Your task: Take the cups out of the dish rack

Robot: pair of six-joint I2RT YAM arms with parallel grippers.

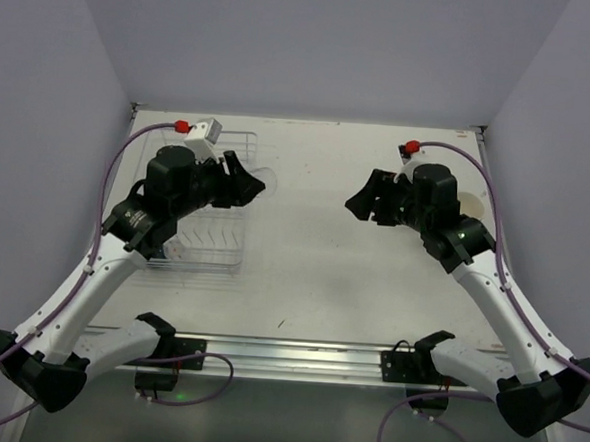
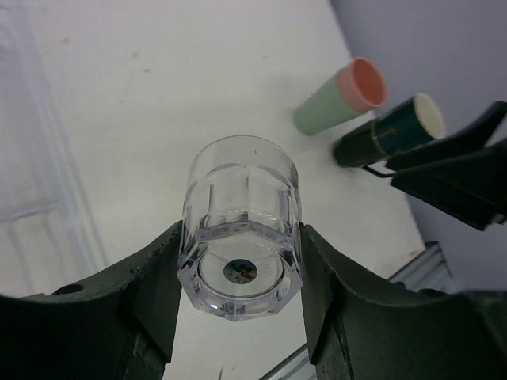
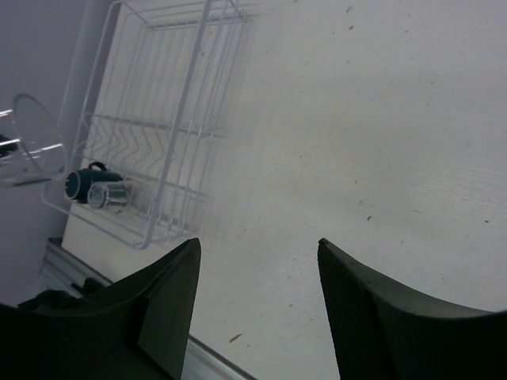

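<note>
My left gripper (image 1: 245,184) is shut on a clear glass (image 2: 242,226), its two fingers pressing the faceted base from either side. It holds the glass over the table at the right side of the dish rack (image 1: 219,238). In the right wrist view the white wire dish rack (image 3: 186,119) holds a dark handled mug (image 3: 79,184) and another clear glass (image 3: 111,194) lying at its near end. A mint-green cup with a salmon-pink one nested inside (image 2: 337,103) and a dark teal cup (image 2: 388,131) rest on the table by the right arm. My right gripper (image 3: 257,253) hangs open over bare table.
The right arm's dark links (image 2: 459,174) reach in beside the teal cup. Lilac walls close in the table on the left, back and right. A metal rail (image 1: 287,356) runs along the near edge between the arm bases.
</note>
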